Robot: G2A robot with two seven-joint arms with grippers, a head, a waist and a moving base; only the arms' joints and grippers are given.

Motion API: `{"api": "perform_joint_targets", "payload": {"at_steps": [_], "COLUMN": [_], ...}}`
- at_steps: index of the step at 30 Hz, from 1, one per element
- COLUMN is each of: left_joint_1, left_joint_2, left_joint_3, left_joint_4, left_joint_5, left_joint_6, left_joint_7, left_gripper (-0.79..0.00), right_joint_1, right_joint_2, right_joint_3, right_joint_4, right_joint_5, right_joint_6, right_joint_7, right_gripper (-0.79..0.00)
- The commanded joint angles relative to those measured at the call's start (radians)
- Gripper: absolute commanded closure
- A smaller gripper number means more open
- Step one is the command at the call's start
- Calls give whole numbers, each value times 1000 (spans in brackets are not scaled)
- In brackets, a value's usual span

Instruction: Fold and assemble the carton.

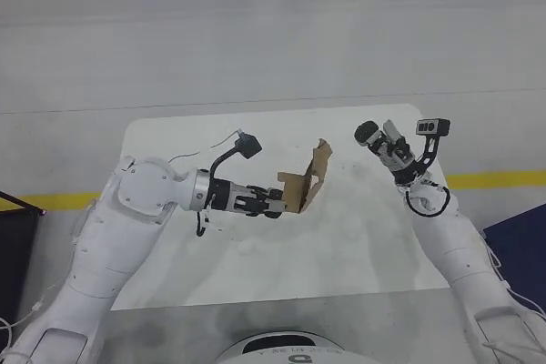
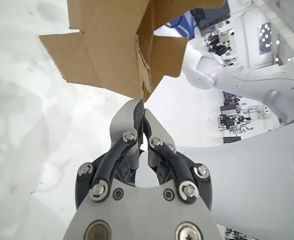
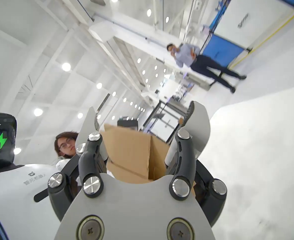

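The carton point(image 1: 306, 183) sits just right of the centre of the top view, a piece of plain brown corrugated cardboard only partly folded. Its panels stand at angles to one another and its short flaps splay outwards. The left gripper point(image 1: 281, 195) comes in from the left of the frame and has the carton by its lower left corner. In the left wrist view the jaws of this gripper point(image 2: 142, 111) are pressed tightly together on a thin cardboard edge. Above them the carton point(image 2: 107, 26) fans out into square-cut flaps with the fluted core showing along one torn-looking crease. I cannot tell whether the carton's far edge touches the worktop point(image 1: 255, 264), a matt white slab with rounded corners and faint grey scuffs. The right gripper point(image 1: 379, 133) is in the upper right of the top view, apart from the carton. In its own wrist view this gripper point(image 3: 142, 116) has its jaws spread wide with nothing between them, and the carton point(image 3: 129, 151) shows farther off through the gap as a smooth brown wall with one vertical fold. At the upper right of that view a white and blue partition point(image 3: 242, 21) carries a short line of grey print, too small to make out.
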Motion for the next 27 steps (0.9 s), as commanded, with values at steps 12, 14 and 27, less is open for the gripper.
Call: {"api": "perform_joint_targets", "payload": {"at_steps": [12, 14, 27], "left_joint_1": [-40, -36, -60], "left_joint_2": [6, 8, 11], "left_joint_3": [37, 34, 90], "left_joint_4": [-17, -17, -22], "left_joint_5": [96, 101, 110], "left_joint_6": [61, 65, 66], "left_joint_7": [30, 38, 0], "left_gripper": [0, 0, 0], "right_joint_1": [-17, -35, -48], "right_joint_2": [14, 20, 23], "right_joint_3": [6, 22, 54], "right_joint_4": [-138, -168, -186], "right_joint_5": [-16, -12, -22], "right_joint_6": [158, 177, 149], "right_joint_7": [214, 233, 205], "right_gripper": [-714, -686, -714]}}
